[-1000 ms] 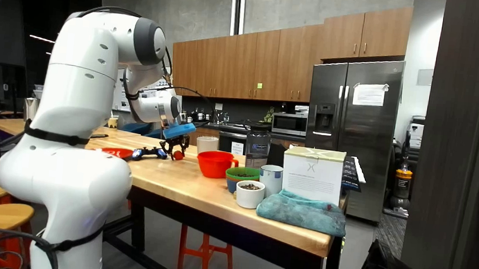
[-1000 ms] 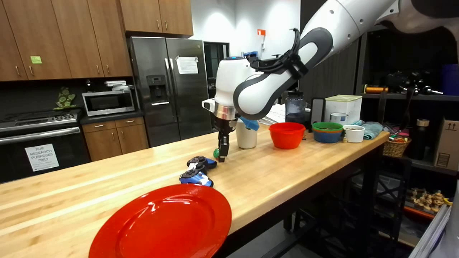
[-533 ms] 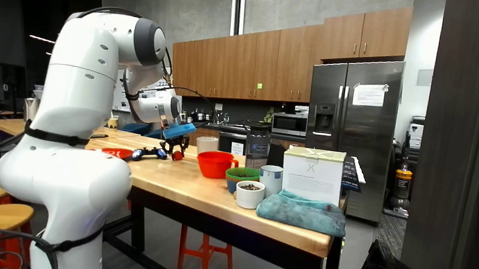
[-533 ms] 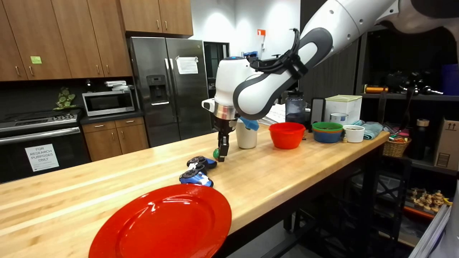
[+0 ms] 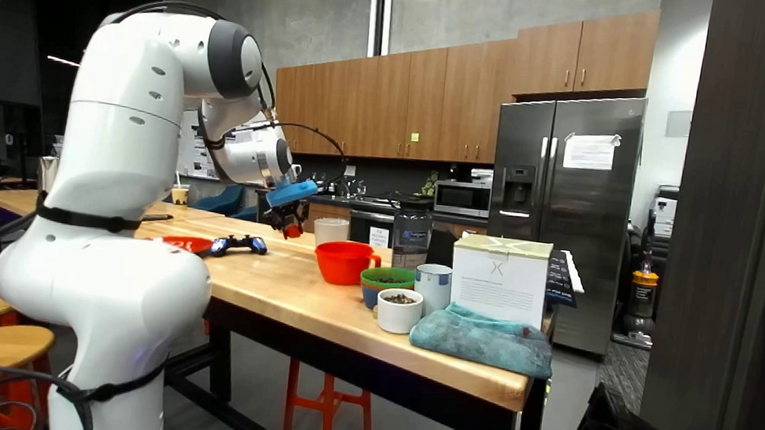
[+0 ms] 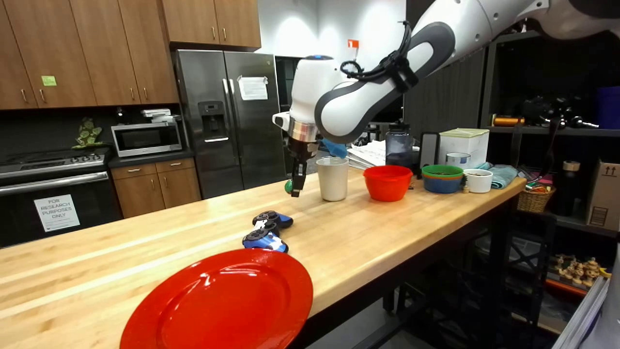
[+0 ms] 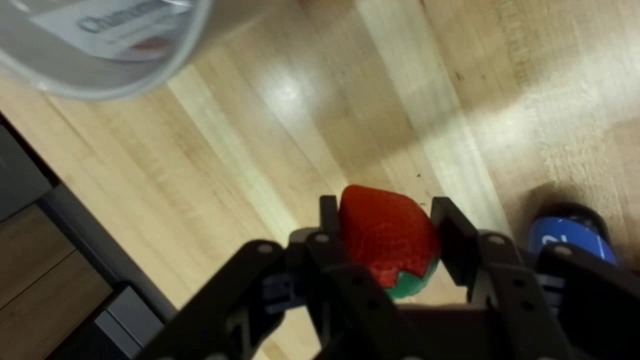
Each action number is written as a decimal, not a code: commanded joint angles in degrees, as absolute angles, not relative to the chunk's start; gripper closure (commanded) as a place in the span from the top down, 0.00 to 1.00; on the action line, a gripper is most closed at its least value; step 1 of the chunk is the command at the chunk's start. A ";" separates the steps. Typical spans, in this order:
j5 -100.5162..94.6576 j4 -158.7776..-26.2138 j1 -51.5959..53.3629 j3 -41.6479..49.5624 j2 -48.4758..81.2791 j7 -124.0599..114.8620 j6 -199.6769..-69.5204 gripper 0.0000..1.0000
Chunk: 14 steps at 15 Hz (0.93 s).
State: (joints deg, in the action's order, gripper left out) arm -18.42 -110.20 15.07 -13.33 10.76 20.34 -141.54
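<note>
My gripper (image 7: pixel 386 202) is shut on a red toy strawberry (image 7: pixel 382 235) with a green end, which sits between the two fingertips. In both exterior views the gripper (image 5: pixel 293 226) (image 6: pixel 295 193) hangs above the wooden table, and the strawberry is off the surface. Its red part (image 5: pixel 292 231) and its green part (image 6: pixel 288 186) show there. A pale cup (image 6: pixel 333 179) stands on the table beside the gripper; in the wrist view its rim (image 7: pixel 115 93) is at the upper left, with a labelled packet (image 7: pixel 120 30) inside. A blue game controller (image 6: pixel 268 231) lies near, partly visible in the wrist view (image 7: pixel 570 235).
A red plate (image 6: pixel 218 300) lies at one end of the table. A red bowl (image 5: pixel 342 267) stands past the cup. Farther along are stacked green and blue bowls (image 6: pixel 441 182), a white ramekin (image 5: pixel 399 315), a mug (image 5: pixel 432 289), a dark bottle (image 5: pixel 412 235), a white box (image 5: pixel 498 280) and a teal cloth (image 5: pixel 482 341).
The fingers have closed on the strawberry. The arm has then risen, lifting the strawberry off the table. The cup and controller have not moved.
</note>
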 commanded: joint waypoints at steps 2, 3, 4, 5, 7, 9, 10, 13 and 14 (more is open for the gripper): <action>-23.20 -108.47 14.73 -11.93 6.23 18.38 -136.22 0.23; -24.43 -108.22 14.62 -11.68 5.60 17.89 -135.34 0.23; -25.98 -108.02 14.56 -11.39 4.90 16.97 -134.32 0.23; -27.52 -107.87 14.49 -11.13 4.34 15.81 -133.58 0.23; -32.08 -107.80 14.27 -10.55 3.32 12.21 -132.79 0.23; -37.30 -107.84 14.02 -10.06 2.49 7.96 -132.36 0.23; -39.33 -107.75 13.84 -10.01 2.20 6.26 -131.88 0.23; -43.90 -107.79 13.33 -10.12 1.47 2.31 -129.61 0.23; -45.37 -107.90 13.21 -10.18 1.09 1.42 -128.35 0.23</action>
State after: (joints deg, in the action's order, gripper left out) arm -41.46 -107.34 13.59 -10.07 2.94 4.52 -131.51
